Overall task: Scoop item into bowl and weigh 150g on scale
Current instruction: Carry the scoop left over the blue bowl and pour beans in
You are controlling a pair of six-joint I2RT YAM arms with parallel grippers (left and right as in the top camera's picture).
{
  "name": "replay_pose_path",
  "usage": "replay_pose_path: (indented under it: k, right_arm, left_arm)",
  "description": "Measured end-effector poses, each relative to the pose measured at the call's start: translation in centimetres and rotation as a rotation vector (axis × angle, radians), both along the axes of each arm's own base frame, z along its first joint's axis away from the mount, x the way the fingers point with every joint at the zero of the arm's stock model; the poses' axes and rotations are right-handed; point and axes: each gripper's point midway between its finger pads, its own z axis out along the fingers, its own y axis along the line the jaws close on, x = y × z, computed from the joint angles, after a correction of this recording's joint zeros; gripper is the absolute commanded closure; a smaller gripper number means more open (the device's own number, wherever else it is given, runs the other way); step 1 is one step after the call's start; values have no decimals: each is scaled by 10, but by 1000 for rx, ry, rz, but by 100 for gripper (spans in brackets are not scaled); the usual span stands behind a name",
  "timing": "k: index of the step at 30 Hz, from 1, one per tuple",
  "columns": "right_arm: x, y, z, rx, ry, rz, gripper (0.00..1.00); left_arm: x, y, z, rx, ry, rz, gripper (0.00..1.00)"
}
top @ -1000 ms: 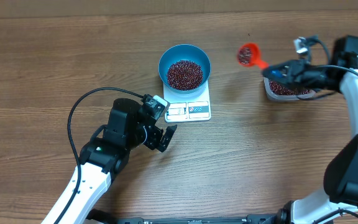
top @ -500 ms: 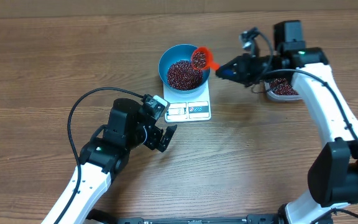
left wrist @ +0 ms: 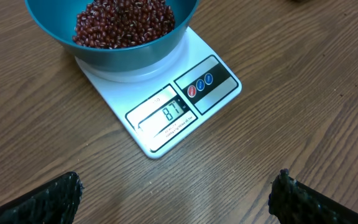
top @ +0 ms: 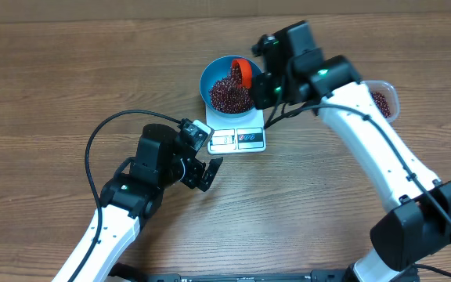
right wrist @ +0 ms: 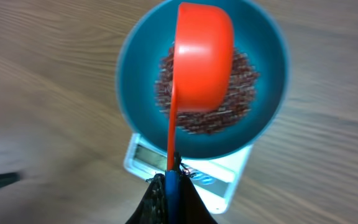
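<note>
The bright-blue bowl (top: 205,81) stands on the white scale (top: 237,139) and holds a heap of dark red beans (top: 224,95). My right gripper (top: 266,86) is shut on the blue-ended handle of an orange scoop (top: 243,72), which is tipped mouth-down over the bowl. The right wrist view shows the scoop (right wrist: 204,59) above the beans (right wrist: 244,78), inside the bowl (right wrist: 135,68). My left gripper (top: 203,168) hangs open and empty over the table just below-left of the scale. Its view shows the scale (left wrist: 160,106) reading 87 and the bowl (left wrist: 129,56).
A clear plastic tub (top: 385,99) with more beans sits at the right, partly hidden behind my right arm. A black cable (top: 100,133) loops over the table beside my left arm.
My right arm has swung left from the tub to the bowl with the filled scoop and turned it over above the beans. The left arm has not moved.
</note>
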Motion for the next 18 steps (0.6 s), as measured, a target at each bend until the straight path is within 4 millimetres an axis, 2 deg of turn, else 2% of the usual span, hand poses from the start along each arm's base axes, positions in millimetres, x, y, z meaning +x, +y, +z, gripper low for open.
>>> replay_pose_path:
  k: [3, 9, 18]
  right_arm:
    - [-1, -1, -3, -150, -73, -1, 96]
    - [2, -8, 0, -336, -180, -14, 96]
    - [8, -19, 4, -421, -225, -43, 96]
  left_arm:
    - [0, 0, 0, 0, 0, 0, 0]
    - [0, 0, 0, 0, 0, 0, 1]
    - [0, 0, 0, 0, 1, 0, 0]
